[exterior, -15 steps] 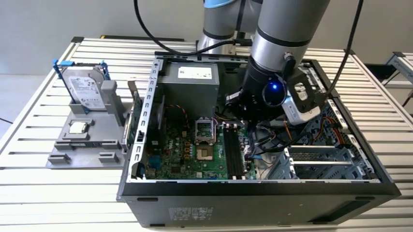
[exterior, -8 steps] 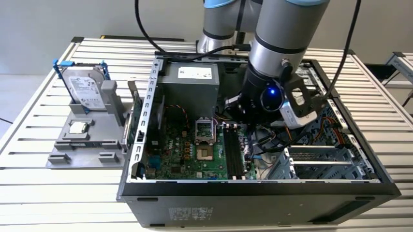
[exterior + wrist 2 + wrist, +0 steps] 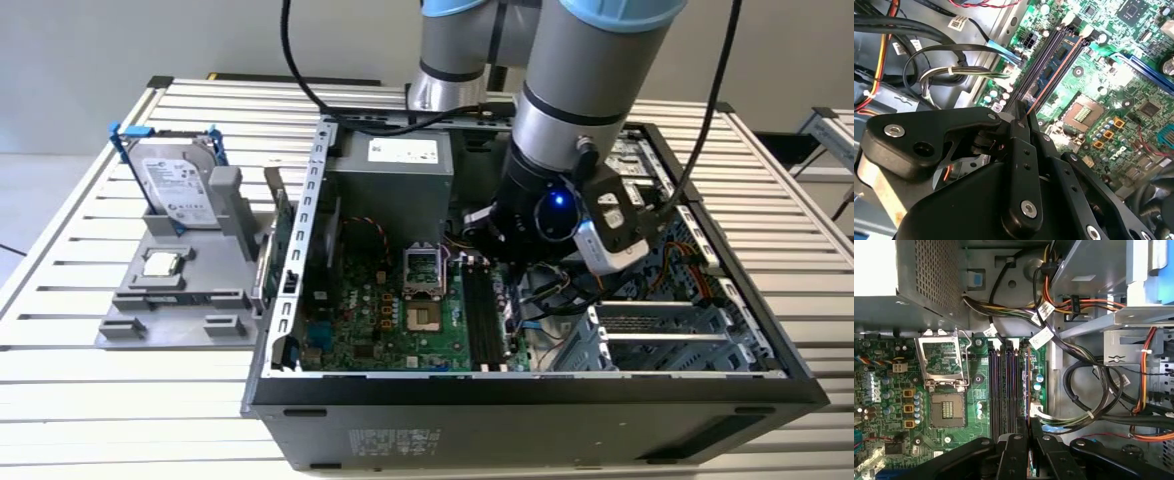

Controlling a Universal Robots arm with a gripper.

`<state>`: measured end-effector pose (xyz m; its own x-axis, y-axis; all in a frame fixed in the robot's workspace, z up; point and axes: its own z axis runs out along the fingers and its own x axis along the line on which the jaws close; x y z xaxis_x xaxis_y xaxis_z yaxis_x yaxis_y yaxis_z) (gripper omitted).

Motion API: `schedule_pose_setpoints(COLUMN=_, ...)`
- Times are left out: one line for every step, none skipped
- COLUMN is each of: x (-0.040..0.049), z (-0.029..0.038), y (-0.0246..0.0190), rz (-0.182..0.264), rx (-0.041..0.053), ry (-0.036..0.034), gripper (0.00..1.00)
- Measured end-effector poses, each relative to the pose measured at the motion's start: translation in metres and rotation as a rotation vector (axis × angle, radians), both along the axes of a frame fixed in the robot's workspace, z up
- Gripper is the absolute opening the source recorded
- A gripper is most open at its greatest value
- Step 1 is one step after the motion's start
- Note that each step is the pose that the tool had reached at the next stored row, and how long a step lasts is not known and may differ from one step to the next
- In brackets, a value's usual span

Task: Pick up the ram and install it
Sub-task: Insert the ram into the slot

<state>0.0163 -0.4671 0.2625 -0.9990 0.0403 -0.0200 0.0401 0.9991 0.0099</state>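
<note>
At the exterior view's left inside the case, the open processor socket (image 3: 420,270) lies beside the memory slots (image 3: 483,315). Over them the gripper (image 3: 1029,440) appears clenched on the ram (image 3: 1026,390), which is held edge-on above the board near the cables (image 3: 1074,390). If the stick is tilted or off the slot's line, pressing could bend it or leave one end unlatched. The loose cables just beside it could snag.

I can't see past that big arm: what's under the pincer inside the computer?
The green motherboard and its memory slots, with the ram edge-up above the board, gripped by the pincer. The pincer covers the slots' near ends.
</note>
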Motion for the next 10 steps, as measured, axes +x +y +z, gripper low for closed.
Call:
schedule_pose_setpoints(x=0.0, z=-0.0015, y=0.0, rz=0.0, rx=0.0, ry=0.0, gripper=0.0)
schedule_pose_setpoints(x=0.0, z=-0.0025, y=0.0, rz=0.0, rx=-0.0001, ry=0.0, gripper=0.0)
schedule_pose_setpoints(x=0.0, z=-0.0036, y=0.0, rz=0.0, rx=0.0, ry=0.0, gripper=0.0)
schedule_pose_setpoints(x=0.0, z=-0.0048, y=0.0, rz=0.001, rx=-0.0001, ry=0.0, gripper=0.0)
schedule_pose_setpoints(x=0.0, z=-0.0056, y=0.0, rz=0.001, rx=-0.0001, ry=0.0, gripper=0.0)
schedule_pose_setpoints(x=0.0, z=-0.0064, y=0.0, rz=0.002, rx=-0.0001, ry=0.0, gripper=0.0)
schedule_pose_setpoints(x=0.0, z=-0.0076, y=0.0, rz=0.002, rx=0.0, ry=0.0, gripper=0.0)
schedule_pose_setpoints(x=0.0, z=-0.0093, y=0.0, rz=0.003, rx=0.0001, ry=0.0, gripper=0.0)
schedule_pose_setpoints(x=0.0, z=-0.0106, y=0.0, rz=0.004, rx=0.0, ry=0.0, gripper=0.0)
schedule_pose_setpoints(x=0.0, z=-0.0117, y=0.0, rz=0.004, rx=-0.0001, ry=0.0, gripper=0.0)
